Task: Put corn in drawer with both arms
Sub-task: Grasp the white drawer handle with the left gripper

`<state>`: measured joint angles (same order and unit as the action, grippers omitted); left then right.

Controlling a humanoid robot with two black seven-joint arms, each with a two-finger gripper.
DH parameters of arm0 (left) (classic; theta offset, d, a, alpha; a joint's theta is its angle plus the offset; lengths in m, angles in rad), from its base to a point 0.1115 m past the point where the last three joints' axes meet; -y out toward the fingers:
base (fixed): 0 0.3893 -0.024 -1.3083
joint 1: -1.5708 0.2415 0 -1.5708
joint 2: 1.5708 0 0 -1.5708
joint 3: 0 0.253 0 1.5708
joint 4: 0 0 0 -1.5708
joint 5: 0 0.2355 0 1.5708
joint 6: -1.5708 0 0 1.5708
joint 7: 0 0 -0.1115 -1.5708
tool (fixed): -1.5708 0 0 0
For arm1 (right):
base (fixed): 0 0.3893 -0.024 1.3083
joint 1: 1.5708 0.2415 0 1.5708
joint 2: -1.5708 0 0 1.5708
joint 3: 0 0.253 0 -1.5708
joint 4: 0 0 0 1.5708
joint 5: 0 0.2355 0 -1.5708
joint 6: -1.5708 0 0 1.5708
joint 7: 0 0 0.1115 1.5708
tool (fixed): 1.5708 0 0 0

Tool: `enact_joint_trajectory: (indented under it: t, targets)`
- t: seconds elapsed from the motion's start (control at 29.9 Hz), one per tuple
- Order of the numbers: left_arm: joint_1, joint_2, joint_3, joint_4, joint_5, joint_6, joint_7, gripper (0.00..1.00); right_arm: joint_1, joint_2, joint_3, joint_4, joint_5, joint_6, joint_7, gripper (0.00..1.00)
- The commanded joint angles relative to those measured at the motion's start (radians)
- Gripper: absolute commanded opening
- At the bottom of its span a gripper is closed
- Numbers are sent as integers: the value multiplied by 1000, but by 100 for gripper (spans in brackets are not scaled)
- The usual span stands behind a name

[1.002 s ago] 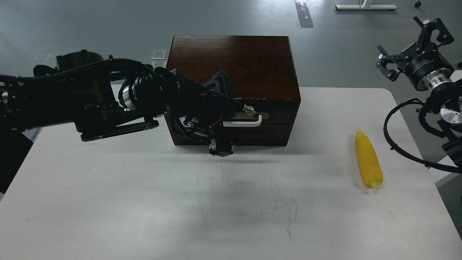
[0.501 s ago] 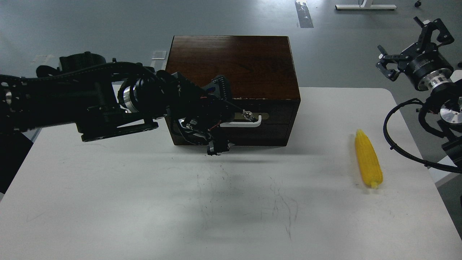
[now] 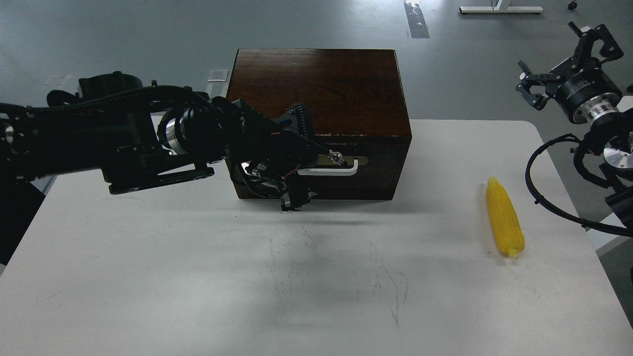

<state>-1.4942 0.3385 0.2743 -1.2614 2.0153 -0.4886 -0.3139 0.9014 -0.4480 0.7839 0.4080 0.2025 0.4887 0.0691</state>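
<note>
Lying near the worktop's right edge, the corn is untouched. Left pincer sits at the shut drawer's white handle; grip state indeterminate. Right pincer spreads wide, off the far right corner.

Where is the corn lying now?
In the head view the corn lies on the right part of the white table, apart from the wooden box and below the raised right gripper, untouched.
</note>
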Motion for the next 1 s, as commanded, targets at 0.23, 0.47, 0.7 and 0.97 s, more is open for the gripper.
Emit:
enact_joint_trajectory:
  t: [0.23,0.47,0.7,0.97]
  targets:
    - [-11,-4,-1,-9,2,0,-5,48,5,0,-3,0,0,0,0,100]
    - [-12,4,-1,-15,2,0,-34,48,5,-4,-3,0,0,0,0,100]
    - [-21,2,-1,-42,0,0,-51,48,7,-11,-3,0,0,0,0,100]
    - [-21,17,-1,-87,2,0,-53,48,2,-12,-5,0,0,0,0,100]
